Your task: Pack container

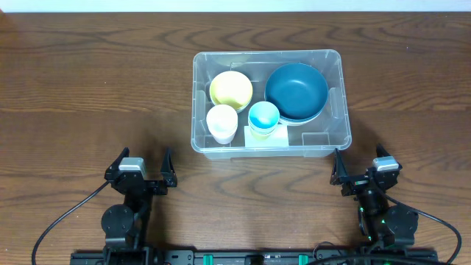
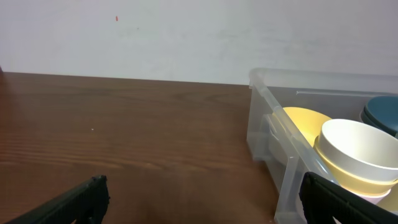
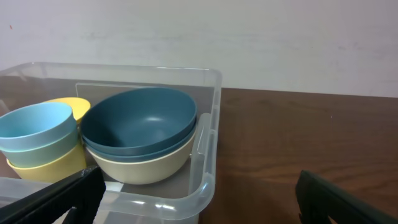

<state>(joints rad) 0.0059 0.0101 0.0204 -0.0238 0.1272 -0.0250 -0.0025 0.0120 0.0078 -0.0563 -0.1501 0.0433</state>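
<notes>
**Station state: both arms parked, container loaded**

1. Desk [image 1: 88, 88]: a dark wood-grain surface that carries everything. A pale wall stands behind its far edge in both wrist views.

2. Container [image 1: 343, 103]: a clear rectangular plastic bin with a rounded rim and moulded notches. It stands upright and uncovered, mid-desk and slightly right of centre, well apart from the near edge. Its long sides run parallel to that edge.

3. Arms: both bases sit at the near edge of the desk, and both arms are folded low with their fingers pointing toward the far edge. The left gripper [image 1: 145, 158] has its jaws spread wide and holds nothing; it lies left of the container's near-left corner. The right gripper [image 1: 364, 163] is likewise spread wide and holds nothing; it lies just beyond the near-right corner. Neither touches the bin.

4. Contents, inside the container:
   - Dark blue bowls [image 3: 140, 118], nested on a cream bowl, at the far-right corner.
   - Yellow bowl [image 1: 231, 88], at the far-left corner.
   - White bowl [image 1: 221, 121], near-left, stacked on a yellow one.
   - Light blue bowls [image 1: 263, 115], near the middle of the near wall, stacked on a yellow one.
   - White label [image 1: 278, 137], on the bottom, partly under the light blue stack.
</notes>
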